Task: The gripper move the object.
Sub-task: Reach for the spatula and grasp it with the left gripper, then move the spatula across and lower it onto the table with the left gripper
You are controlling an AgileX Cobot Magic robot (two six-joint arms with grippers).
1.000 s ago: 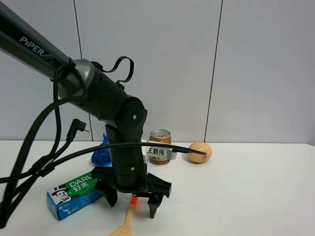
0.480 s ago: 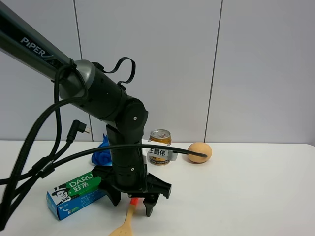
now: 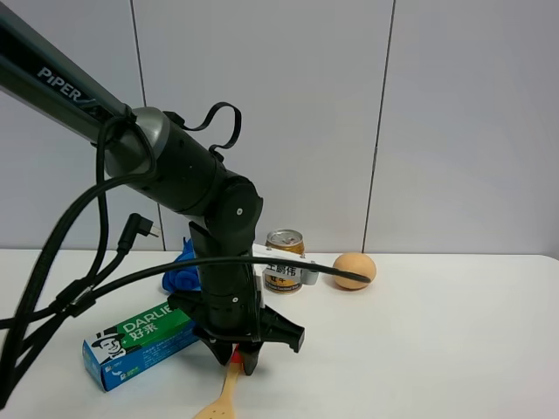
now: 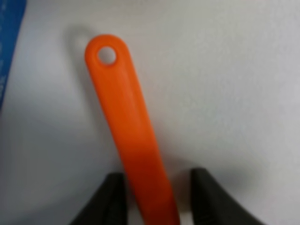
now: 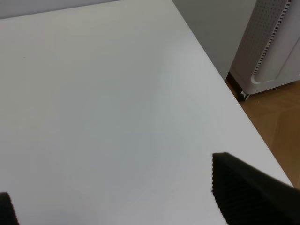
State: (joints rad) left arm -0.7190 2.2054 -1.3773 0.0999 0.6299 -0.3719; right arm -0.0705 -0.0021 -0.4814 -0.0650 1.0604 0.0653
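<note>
L arm (image 3: 188, 179) bent steeply down, L hand (image 3: 238, 358) nipping the object (image 4: 131, 131), R hand (image 5: 112, 187) fingers spread wide

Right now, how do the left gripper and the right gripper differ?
The left gripper has the orange handle of the spoon between its fingers; the right gripper has nothing between its own. The left gripper's fingers sit close together beside the handle, firm clamping unclear; the right gripper's are spread wide. Both have black fingers over the white table.
</note>
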